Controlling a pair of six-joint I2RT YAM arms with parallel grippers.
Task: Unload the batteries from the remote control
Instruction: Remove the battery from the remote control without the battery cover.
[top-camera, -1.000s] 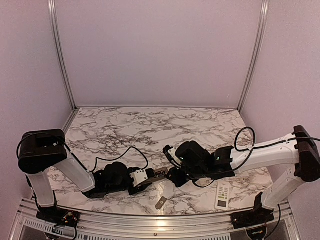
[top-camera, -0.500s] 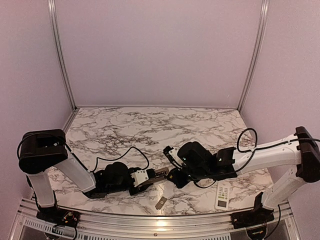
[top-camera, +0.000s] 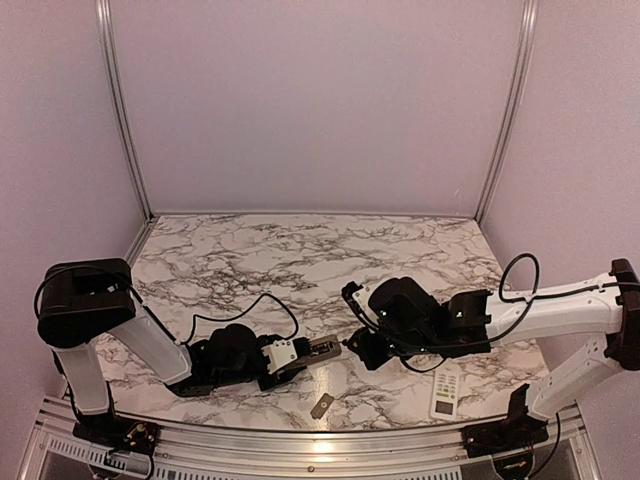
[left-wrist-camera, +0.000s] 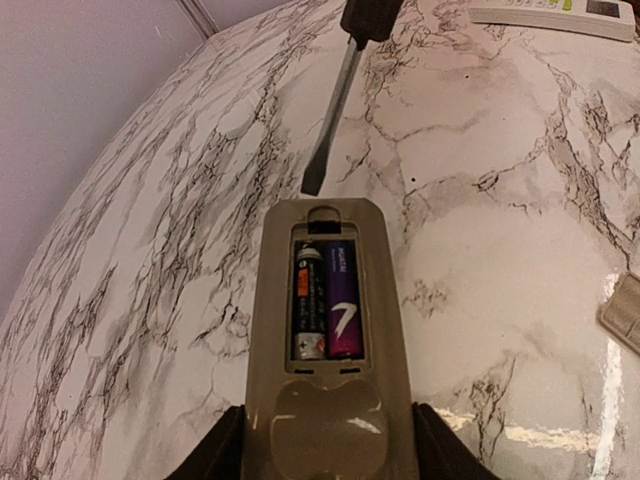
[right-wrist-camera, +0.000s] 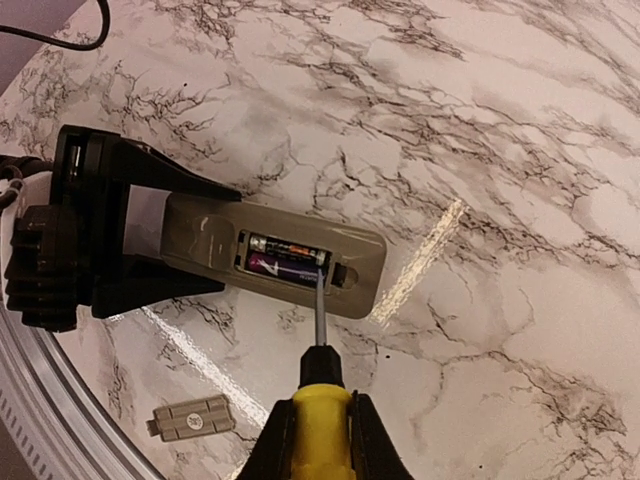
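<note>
Batteries (left-wrist-camera: 340, 300) lie side by side in the open bay of a tan remote (left-wrist-camera: 330, 420), one dark with an orange band and one purple. Both are seated in the bay, neither out on the marble. The tan remote lies flat, back up, near the six o'clock edge of the table (top-camera: 300, 250). The left gripper (left-wrist-camera: 330, 458) is clamped across its near end, a black finger on each long side. On the three o'clock side the right gripper (right-wrist-camera: 320, 440) is clenched on the yellow handle of a screwdriver (right-wrist-camera: 320, 405). The blade tip hovers over the far end of the remote's bay. A flat grey cover plate (top-camera: 322, 405) rests at six o'clock of the tan remote, apart from it. A white remote (top-camera: 446, 388) lies at the table's four o'clock, near the right arm.
</note>
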